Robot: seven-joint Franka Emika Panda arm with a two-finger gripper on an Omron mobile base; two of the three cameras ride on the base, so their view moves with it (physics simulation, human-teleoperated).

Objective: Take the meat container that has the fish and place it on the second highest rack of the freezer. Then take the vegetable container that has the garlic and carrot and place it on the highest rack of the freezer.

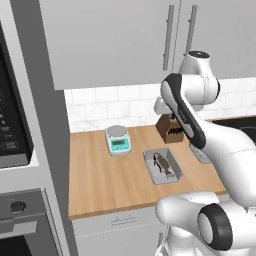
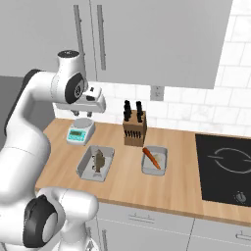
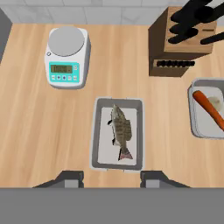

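Wooden desk [image 3: 39, 131] carries both trays side by side, with a knife block [image 3: 179, 48] behind them against the tiled wall and a small kitchen scale [image 3: 66, 57] off to one side. The meat container [image 3: 117, 133], a shallow grey tray, is seen in the hand view lying just above the fingers [image 3: 73, 178], with the fish [image 3: 121, 131] lying lengthwise inside it and shorter than the tray. The vegetable container [image 3: 209, 111] sits well apart from it, beside the knife block, holding the carrot [image 3: 209, 109] and a pale garlic bulb [image 3: 214, 102].

In the right base view the gripper [image 2: 93, 100] is held high above the desk, near the scale [image 2: 80, 131] and short of the fish tray [image 2: 95, 163]. Nothing is held. The fingers are parted to a moderate gap, and that gap looks narrower than the tray is wide, though about right for pinching one rim wall.

The first step is judged to be in hand: the approach to the meat container, with no contact made. The freezer is not seen from here.

For the next move, the hand would need to be lowered and brought forward so that one wall of the tray passes between the fingers, which would then be closed on it. The lift should be kept level, since the fish lies loose and could slide.
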